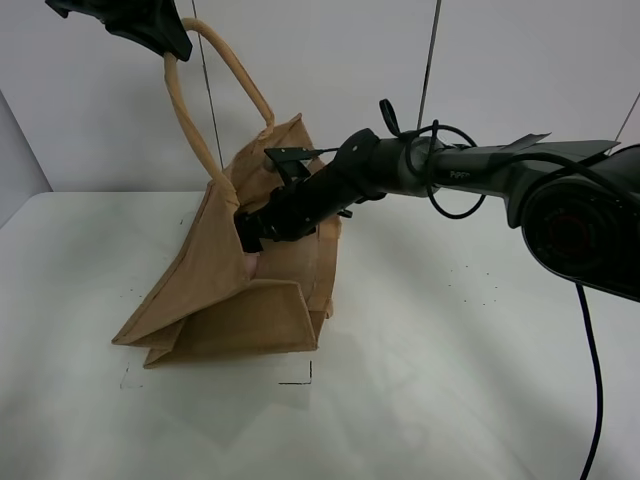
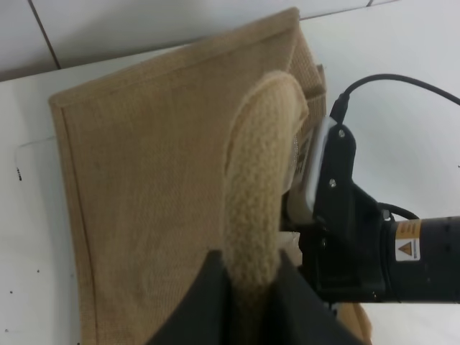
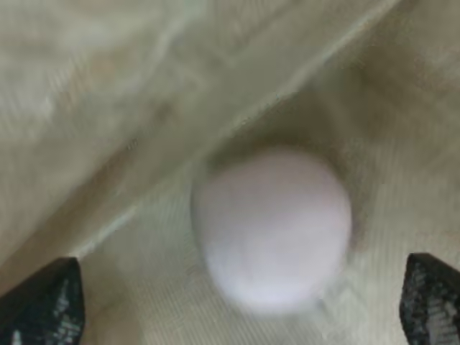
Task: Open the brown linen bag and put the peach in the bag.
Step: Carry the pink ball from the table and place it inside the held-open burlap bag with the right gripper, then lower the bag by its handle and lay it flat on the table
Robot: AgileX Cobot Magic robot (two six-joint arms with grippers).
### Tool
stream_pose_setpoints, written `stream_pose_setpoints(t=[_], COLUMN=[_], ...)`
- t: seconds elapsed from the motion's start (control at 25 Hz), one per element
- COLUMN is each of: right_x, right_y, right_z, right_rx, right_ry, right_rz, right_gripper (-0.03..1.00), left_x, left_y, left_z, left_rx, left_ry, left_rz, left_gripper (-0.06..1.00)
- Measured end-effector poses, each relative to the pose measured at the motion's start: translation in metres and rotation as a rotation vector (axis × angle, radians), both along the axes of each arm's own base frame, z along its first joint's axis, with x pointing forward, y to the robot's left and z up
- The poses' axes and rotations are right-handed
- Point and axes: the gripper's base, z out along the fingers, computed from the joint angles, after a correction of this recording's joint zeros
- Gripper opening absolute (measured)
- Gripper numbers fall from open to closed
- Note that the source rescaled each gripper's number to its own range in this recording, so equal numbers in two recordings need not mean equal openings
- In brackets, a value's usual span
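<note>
I am watching the left hand [image 1: 170, 45] holding up the brown linen bag [image 1: 240, 290] by one beige handle [image 1: 195, 120]. In the left wrist view its two dark fingers [image 2: 201, 305] are pressing together on that handle [image 2: 259, 180], with the padded loop squeezed between them, so this hand is clamped on it. The bag is resting on the white desk [image 1: 450, 400], leaning and pulled up at its left side, with the mouth gaping toward the right arm [image 1: 470, 175].

The right arm is reaching across the middle, and its hand [image 1: 250, 235] is sitting in the bag's mouth. In the right wrist view the hand [image 3: 237, 305] is standing wide apart, with one fingertip [image 3: 43, 302] showing at each lower corner and nothing between them.

The peach [image 3: 272, 230] is lying inside the bag on the woven cloth, ahead of the spread fingertips and clear of both. That view is blurred, so I am making out only a pale pink round shape. From the high camera I am seeing just a pink sliver of it [image 1: 250, 266] below the right hand.
</note>
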Motion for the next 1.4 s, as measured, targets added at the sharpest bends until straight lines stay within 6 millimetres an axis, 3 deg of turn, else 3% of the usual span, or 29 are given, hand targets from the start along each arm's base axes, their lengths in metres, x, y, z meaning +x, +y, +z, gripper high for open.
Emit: stream_pose_setpoints(t=[0.24,0.48,0.88,1.16,1.4], right_x=[-0.005,-0.012,-0.023,-0.001,0.024], right_y=[-0.007,-0.019,-0.052,-0.118,-0.209], right_z=[0.006,0.05,0.103,0.098,0.096], right_rx=[-0.1,-0.155,-0.324,-0.436,-0.474], right_ry=[0.005,-0.01,-0.032,0.125,0.208], right_rz=[0.044,0.027,-0.045,-0.267,-0.49], right_gripper=[0.98,1.0,1.0,1.0,1.0], left_x=[0.0,0.0,0.0,0.0,0.0], left_y=[0.0,0.0,0.0,0.0,0.0], left_z=[0.0,0.0,0.0,0.0,0.0], left_rx=[0.0,0.0,0.0,0.0,0.0], left_ry=[0.0,0.0,0.0,0.0,0.0], left_rz=[0.0,0.0,0.0,0.0,0.0], left_gripper=[0.0,0.0,0.0,0.0,0.0])
